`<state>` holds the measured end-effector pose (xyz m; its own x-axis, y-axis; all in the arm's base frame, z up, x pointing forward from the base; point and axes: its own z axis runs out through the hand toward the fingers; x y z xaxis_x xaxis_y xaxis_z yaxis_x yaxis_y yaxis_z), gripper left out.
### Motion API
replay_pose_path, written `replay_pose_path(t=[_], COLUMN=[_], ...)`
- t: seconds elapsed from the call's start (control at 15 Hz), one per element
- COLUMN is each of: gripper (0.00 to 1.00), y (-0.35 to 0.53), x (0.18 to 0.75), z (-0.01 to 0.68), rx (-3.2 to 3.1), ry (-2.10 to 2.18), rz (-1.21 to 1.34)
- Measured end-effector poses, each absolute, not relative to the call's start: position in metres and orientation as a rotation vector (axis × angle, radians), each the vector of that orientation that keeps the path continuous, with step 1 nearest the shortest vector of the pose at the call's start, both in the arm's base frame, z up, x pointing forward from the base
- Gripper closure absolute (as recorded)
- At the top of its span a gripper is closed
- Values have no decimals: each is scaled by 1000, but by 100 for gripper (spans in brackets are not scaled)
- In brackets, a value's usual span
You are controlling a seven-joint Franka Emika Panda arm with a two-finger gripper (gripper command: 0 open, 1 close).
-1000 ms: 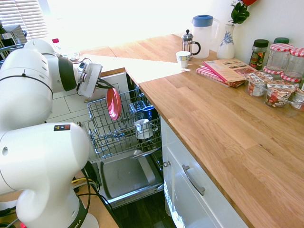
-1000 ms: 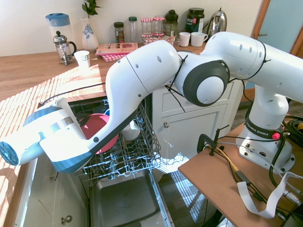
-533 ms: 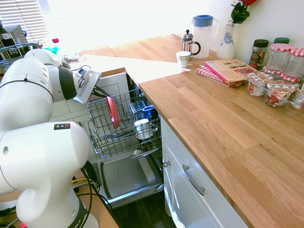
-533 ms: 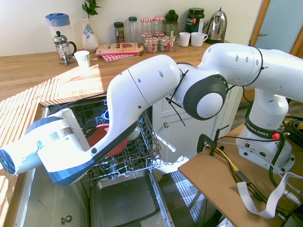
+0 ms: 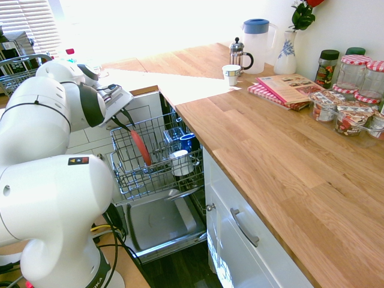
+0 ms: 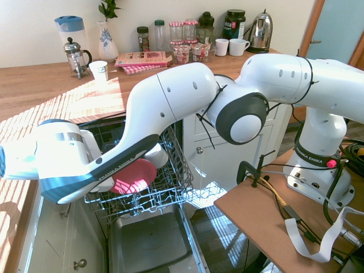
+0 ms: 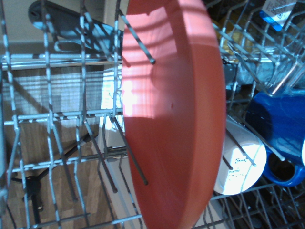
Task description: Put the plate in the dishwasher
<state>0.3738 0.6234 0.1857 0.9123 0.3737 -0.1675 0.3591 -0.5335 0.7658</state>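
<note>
Gripper (image 5: 131,128) stands just above the plate (image 5: 141,149), and I see its two fingers a little apart, with a narrow gap between them. The plate is in the pulled-out wire rack (image 5: 116,174) of the dishwasher, on its edge and leaning slightly, with metal tines (image 7: 131,152) beside its face. I judge that the release is now in hand, and the task is nearly done.

To do it well, I should open the fingers only as much as the rim needs, then go back along the line of the plate, without a twist. A sideways pull could drag the rim or make the plate tip over. I should also watch that it rests by its own weight before I go far.

The plate looks matte and smooth, coral red, round and shallow, with a low raised rim; it may be light plastic, so it could slide easily. The rack is of thin grey wire. Near the plate there is a white cup (image 7: 240,164) with a plain rounded body, and beyond it a glossy blue mug (image 7: 279,117). Lower lies the dull grey metal inner door (image 5: 162,222); to the right, the worktop (image 5: 264,138) is of striped warm wood.
</note>
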Motion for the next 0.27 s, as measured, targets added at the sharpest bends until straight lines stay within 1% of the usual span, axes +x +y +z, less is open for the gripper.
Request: replay_pose_path(t=[0.13,0.27], gripper=[0,0], y=[620,610], x=[380,402], z=[204,233], rx=[2217,2292], ry=[509,466], rz=[-35,-66])
